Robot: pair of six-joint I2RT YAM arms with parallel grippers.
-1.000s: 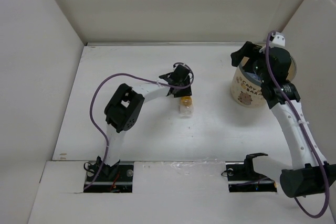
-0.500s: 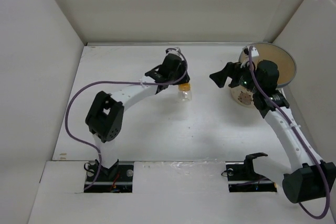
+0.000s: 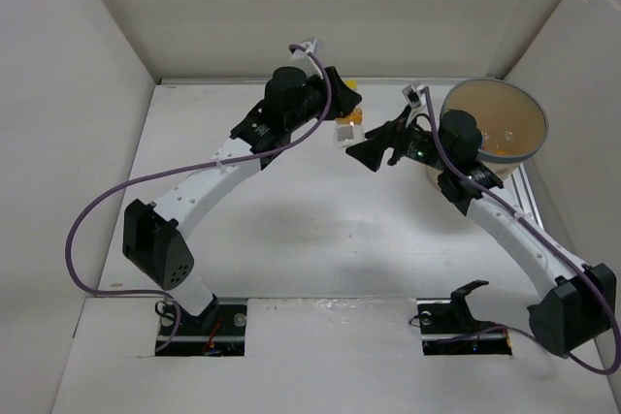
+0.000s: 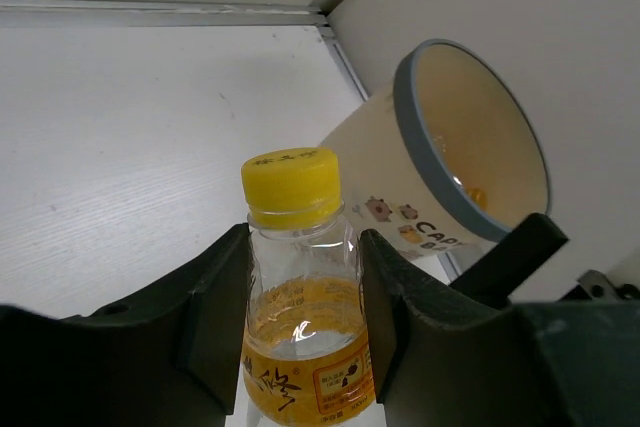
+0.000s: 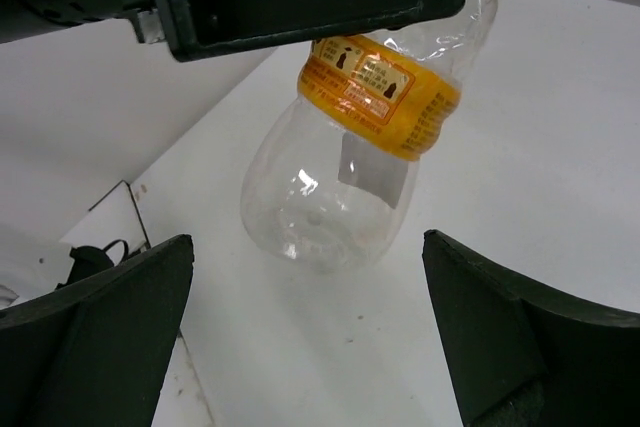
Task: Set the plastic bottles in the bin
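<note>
The left gripper (image 4: 305,292) is clamped on a plastic bottle (image 4: 297,247) with a yellow cap, holding it in the air just beside the upright bin (image 4: 399,97). The right gripper (image 3: 374,146) stands wide apart, near the bottle, and holds nothing. The orange label has small print that I cannot read, and on the bin only "CA" is clear.

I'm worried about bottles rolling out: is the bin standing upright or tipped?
Upright. In the left wrist view the bin has its mouth facing up, away from the yellow-capped bottle, and its printed wall slants off vertical only because the camera is tilted.
</note>
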